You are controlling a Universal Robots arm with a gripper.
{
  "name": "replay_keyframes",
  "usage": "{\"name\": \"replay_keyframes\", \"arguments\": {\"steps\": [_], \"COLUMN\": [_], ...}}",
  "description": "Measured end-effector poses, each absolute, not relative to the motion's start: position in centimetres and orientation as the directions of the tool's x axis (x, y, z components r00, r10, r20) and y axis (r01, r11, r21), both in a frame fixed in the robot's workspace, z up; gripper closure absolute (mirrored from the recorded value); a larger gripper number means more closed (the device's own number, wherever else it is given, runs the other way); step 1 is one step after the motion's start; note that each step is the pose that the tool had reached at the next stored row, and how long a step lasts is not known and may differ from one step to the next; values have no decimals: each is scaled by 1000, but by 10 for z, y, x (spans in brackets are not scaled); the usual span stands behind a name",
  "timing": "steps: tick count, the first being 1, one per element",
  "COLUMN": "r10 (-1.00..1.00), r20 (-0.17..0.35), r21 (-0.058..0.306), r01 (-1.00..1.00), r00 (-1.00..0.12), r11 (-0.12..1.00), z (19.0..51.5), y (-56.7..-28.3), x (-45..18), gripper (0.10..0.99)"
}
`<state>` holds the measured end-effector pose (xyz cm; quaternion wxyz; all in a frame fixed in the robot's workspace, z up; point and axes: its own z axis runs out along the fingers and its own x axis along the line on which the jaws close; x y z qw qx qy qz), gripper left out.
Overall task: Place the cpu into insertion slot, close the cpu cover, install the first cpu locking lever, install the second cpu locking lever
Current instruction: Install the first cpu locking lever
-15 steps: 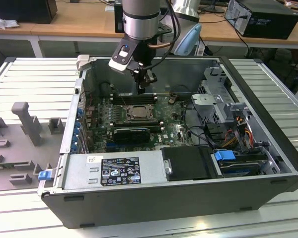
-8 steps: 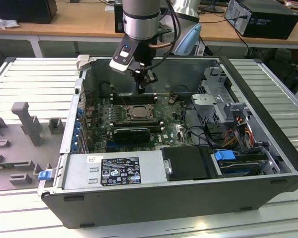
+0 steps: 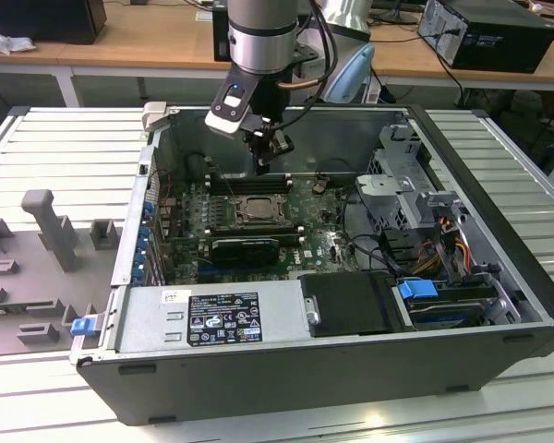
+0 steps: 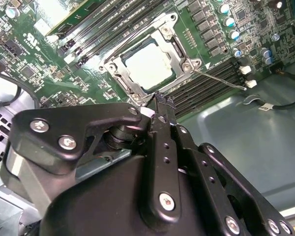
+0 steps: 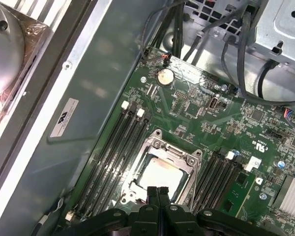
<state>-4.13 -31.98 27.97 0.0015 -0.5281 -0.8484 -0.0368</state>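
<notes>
Where the arm reaches down into the open case (image 3: pixel 499 305), the gripper (image 3: pixel 261 169) hangs over the board (image 3: pixel 319 242), toward the case's far wall in the exterior view. Jaws are together: in the first wrist view the fingertips (image 5: pixel 152 192) meet edge to edge with nothing between them.

Cpu (image 5: pixel 160 175) lies flat in the slot (image 5: pixel 156 135), pale face up and square to the rim. Cover (image 5: pixel 174 153) is down over it, and the chip's face shows through the central cut-out.

In the exterior view the gripper is above the slot and clear of it, a little to the far side. In both wrist views the tips line up with one edge of the cover.

In the second wrist view a thin metal lever (image 4: pixel 221 78) runs from a corner of the slot out across the memory slots (image 4: pixel 206 93). Cannot tell whether it is latched. More memory slots flank the other side.
</notes>
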Motion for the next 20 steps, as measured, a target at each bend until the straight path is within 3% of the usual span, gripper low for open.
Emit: {"name": "replay_keyframes", "arguments": {"steps": [3,9,20], "r10": [885,774,551], "r20": [41,42,42], "r21": [61,60,60], "r01": [886,775,553], "r00": [-463,-632,-833], "r11": [461,630,831], "z": [280,279,276], "y": [-320,-320,-319], "x": [-41,-41,-41], "gripper": [980,980,980]}}
